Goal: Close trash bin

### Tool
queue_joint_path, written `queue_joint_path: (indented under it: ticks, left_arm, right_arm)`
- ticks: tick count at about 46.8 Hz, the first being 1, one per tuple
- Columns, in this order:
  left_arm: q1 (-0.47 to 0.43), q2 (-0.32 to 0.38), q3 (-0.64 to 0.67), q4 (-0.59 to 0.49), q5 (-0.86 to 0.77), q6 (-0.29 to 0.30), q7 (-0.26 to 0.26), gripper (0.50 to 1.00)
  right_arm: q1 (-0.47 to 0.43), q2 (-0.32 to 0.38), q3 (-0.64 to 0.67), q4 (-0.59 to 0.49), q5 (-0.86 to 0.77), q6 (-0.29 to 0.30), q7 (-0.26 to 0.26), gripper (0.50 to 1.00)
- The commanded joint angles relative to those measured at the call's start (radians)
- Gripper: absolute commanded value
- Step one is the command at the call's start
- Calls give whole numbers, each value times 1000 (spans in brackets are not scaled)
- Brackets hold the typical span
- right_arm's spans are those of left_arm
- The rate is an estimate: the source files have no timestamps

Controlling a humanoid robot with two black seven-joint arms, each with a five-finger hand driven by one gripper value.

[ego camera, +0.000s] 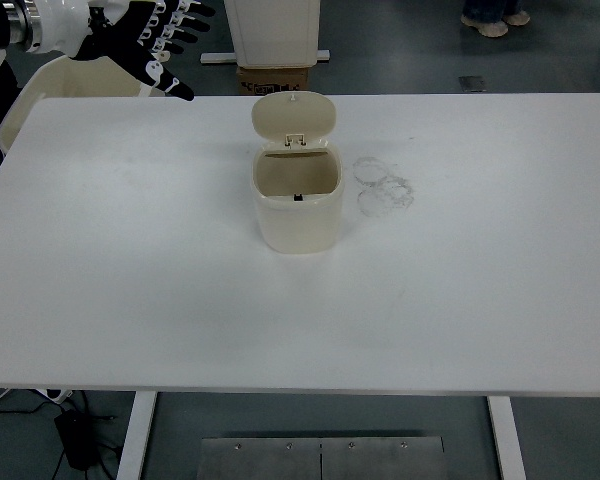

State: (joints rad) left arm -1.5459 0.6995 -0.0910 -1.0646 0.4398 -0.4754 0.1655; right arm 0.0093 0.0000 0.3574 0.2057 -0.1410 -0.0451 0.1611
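Cream plastic trash bin (297, 205) stands open near the middle of a white table (130, 270), its rounded lid (294, 118) tipped upright on the hinge at the far rim and its empty interior in plain view. At the picture's top left corner, the robot's left hand (130, 40), black with white segments, hangs above the table's far left corner with its fingers (175, 20) spread wide and the thumb pointing down toward the tabletop; it grips nothing and is well apart from the bin. Just to the right of the bin, faint grey ring-shaped smudges (383, 185) mark the white surface. Beyond the table's far edge sit a tall white unit (273, 30) and a brown cardboard box (273, 78) on a grey floor, and a person's shoes (495, 20) show at the upper right. Below the near edge, the table's white legs (138, 435), a metal floor plate (320, 458) and a black cable (70, 430) are visible.
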Motion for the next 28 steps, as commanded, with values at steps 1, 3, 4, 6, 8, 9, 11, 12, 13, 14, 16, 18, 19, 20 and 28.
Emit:
queue_joint_path:
  ticks: [1, 3, 4, 6, 8, 9, 11, 12, 13, 14, 16, 18, 19, 20, 28]
  left_arm:
    - [-23, -9, 16, 0, 37, -35, 2, 1000]
    - [-39, -21, 37, 0, 43, -43, 2, 1000]
    - [-48, -28, 48, 0, 43, -43, 2, 1000]
    - [-66, -38, 69, 0, 43, -45, 3, 1000]
    - [-80, -48, 88, 0, 43, -45, 3, 1000]
    - [-85, -55, 95, 0, 43, -45, 3, 1000]
    - [-91, -69, 103, 3, 43, -43, 3, 1000]
    - [-91, -77, 108, 3, 43, -42, 3, 1000]
    - [-91, -84, 111, 5, 45, -42, 3, 1000]
    - [-91, -93, 115, 6, 45, -40, 3, 1000]
    - [-92, -110, 122, 6, 45, -37, 3, 1000]
    - [-92, -124, 126, 8, 45, -35, 3, 1000]
    - [-92, -130, 128, 9, 45, -35, 3, 1000]
    - [-94, -135, 131, 11, 46, -35, 3, 1000]
    - [-103, -181, 151, 81, 46, -34, 2, 1000]
  right_arm:
    - [0, 0, 0, 0, 0, -1, 0, 993]
    - [0, 0, 0, 0, 0, 1, 0, 993]
    - [0, 0, 0, 0, 0, 1, 0, 993]
    - [0, 0, 0, 0, 1, -1, 0, 993]
    - [0, 0, 0, 0, 0, -1, 0, 993]
    - [0, 0, 0, 0, 1, -1, 0, 993]
    - [0, 0, 0, 0, 1, -1, 0, 993]
    - [0, 0, 0, 0, 0, -1, 0, 993]
    - [0, 0, 0, 0, 0, 1, 0, 993]
    - [0, 0, 0, 0, 1, -1, 0, 993]
    - [0, 0, 0, 1, 0, -1, 0, 993]
    - [0, 0, 0, 1, 1, -1, 0, 993]
    - [0, 0, 0, 0, 0, -1, 0, 993]
    - [0, 0, 0, 0, 1, -1, 0, 993]
    - [0, 0, 0, 0, 0, 1, 0, 993]
